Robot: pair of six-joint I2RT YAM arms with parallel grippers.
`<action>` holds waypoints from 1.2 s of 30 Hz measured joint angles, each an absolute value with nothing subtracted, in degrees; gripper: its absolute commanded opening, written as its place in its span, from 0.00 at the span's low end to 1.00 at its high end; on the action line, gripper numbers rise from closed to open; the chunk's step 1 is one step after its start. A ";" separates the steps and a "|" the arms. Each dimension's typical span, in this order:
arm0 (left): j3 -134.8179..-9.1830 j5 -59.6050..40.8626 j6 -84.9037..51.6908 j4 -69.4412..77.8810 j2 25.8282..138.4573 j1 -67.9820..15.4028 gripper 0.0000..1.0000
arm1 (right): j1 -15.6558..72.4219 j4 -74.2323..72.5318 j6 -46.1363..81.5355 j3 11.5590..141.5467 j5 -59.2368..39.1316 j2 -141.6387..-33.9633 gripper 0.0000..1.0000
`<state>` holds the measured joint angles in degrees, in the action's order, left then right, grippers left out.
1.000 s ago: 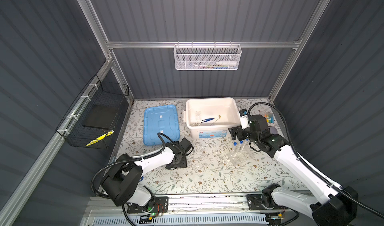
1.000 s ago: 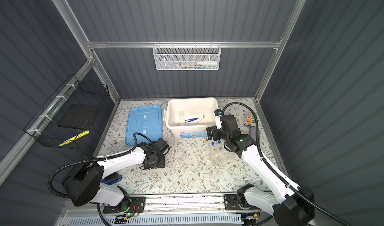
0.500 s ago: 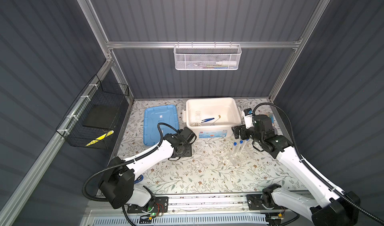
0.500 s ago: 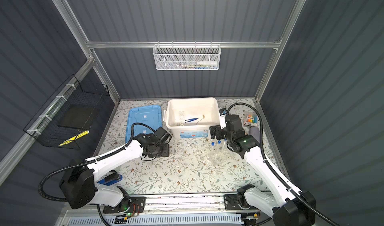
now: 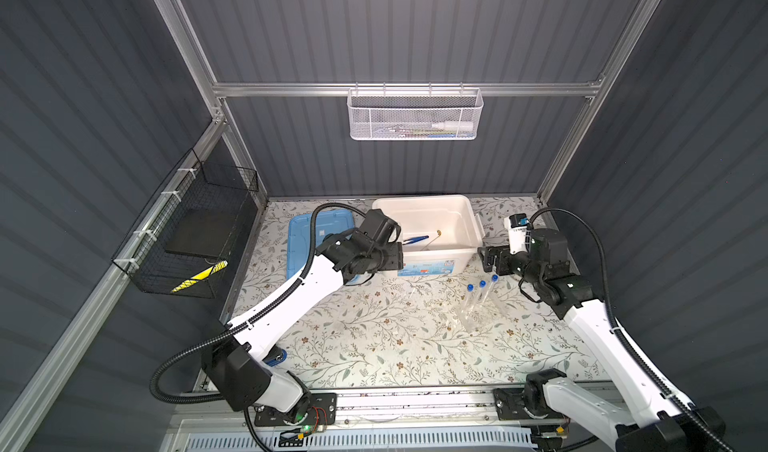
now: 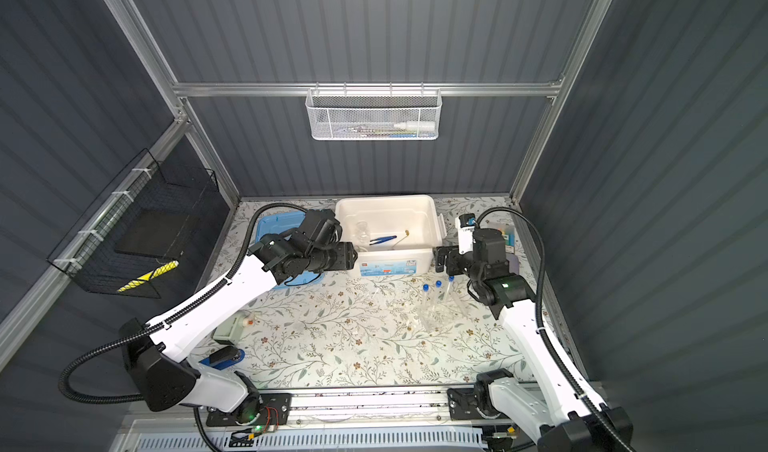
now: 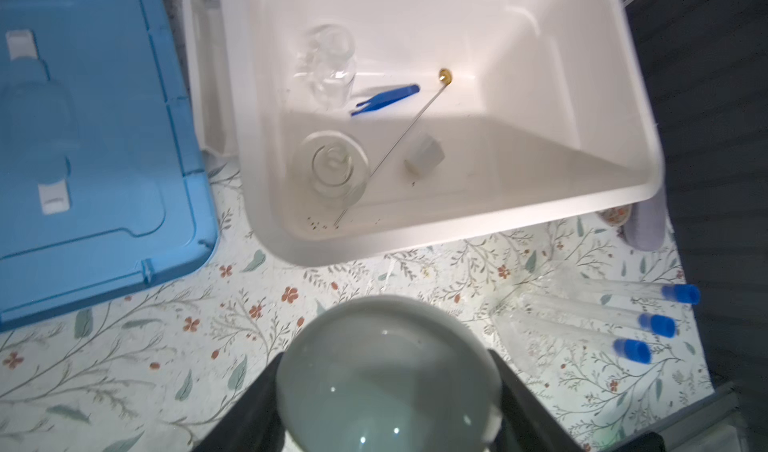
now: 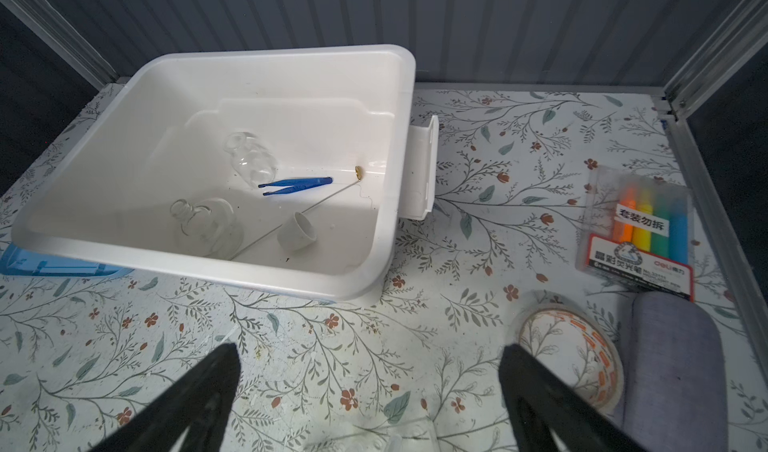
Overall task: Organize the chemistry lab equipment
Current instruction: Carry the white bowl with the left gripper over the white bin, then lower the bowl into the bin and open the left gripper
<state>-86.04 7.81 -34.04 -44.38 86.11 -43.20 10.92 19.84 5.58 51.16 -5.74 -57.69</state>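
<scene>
While the white dish [image 7: 386, 387] sits clamped in the left gripper [image 7: 384, 362], it hangs over the tabletop [image 5: 374, 338], just short of the white bin's [image 7: 457, 221] near wall. Inside that bin: blue tweezers [image 7: 386, 99], the thin brass-tipped rod [image 7: 399, 142] running between a clear flask [image 7: 332, 167] and a small white cup [image 7: 424, 159] tipped on its side, plus a second clear flask [image 7: 328, 63] further back. Out on the tabletop, three blue-capped test tubes [image 5: 482, 288] lie side by side. The right gripper [image 8: 370, 352] – jaws spread wide, nothing between them – hovers near the bin's right end (the pack of coloured pens [image 8: 640, 230] lies beyond). A blue lid [image 7: 83, 138] lies flat left of the bin.
</scene>
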 measured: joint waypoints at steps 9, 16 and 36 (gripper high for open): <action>-101.56 3.01 -28.38 -41.71 101.32 -43.20 0.61 | 7.90 18.81 7.46 51.00 -10.52 -59.59 0.99; -118.72 -1.72 -23.53 -41.08 117.08 -43.11 0.61 | 5.67 17.47 8.56 51.00 -12.93 -60.90 0.99; -132.27 -13.98 -22.13 -39.88 139.00 -41.91 0.61 | 2.98 13.23 11.46 51.00 -20.82 -67.99 0.98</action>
<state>-132.27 -13.98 -22.13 -39.88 139.00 -41.91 2.98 13.23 11.46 51.00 -20.82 -67.99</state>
